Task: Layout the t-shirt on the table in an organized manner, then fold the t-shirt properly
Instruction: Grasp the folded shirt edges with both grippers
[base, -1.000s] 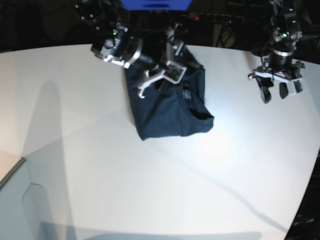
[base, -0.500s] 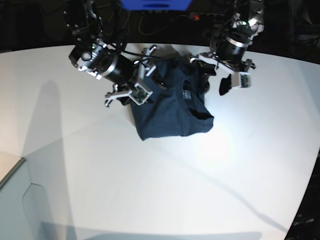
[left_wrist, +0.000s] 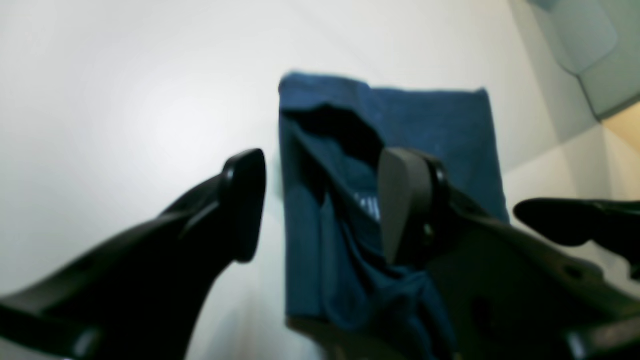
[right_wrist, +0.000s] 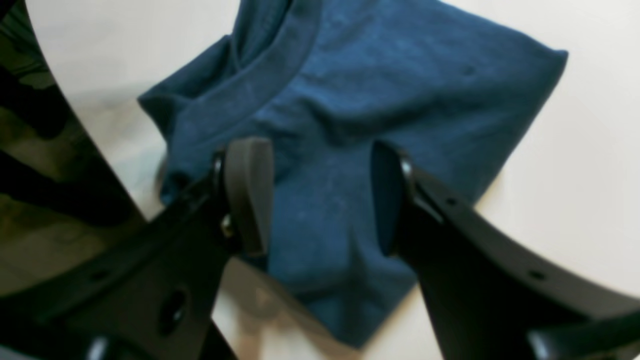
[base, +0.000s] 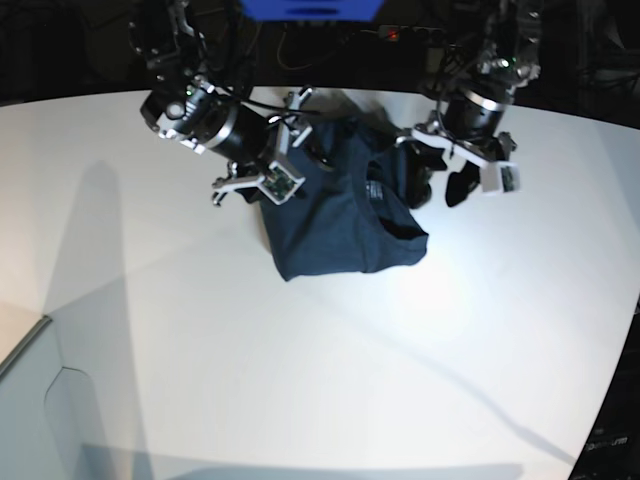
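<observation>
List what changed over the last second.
The left gripper swung in from the table's edge to the t-shirt's collar side. The right gripper moved lower over the shirt towards its other side. Both stayed open; nothing gripped. The t-shirt lies unmoved.

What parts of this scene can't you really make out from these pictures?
- The t-shirt: its far part in the base view is covered by the right gripper and left gripper, so the full outline is unclear.
- The white label print inside the collar: blurred in the left wrist view, partly behind a finger.
- Whether either gripper touches the cloth: not clear in any view.
- The table: cut off by the frame edges.
</observation>
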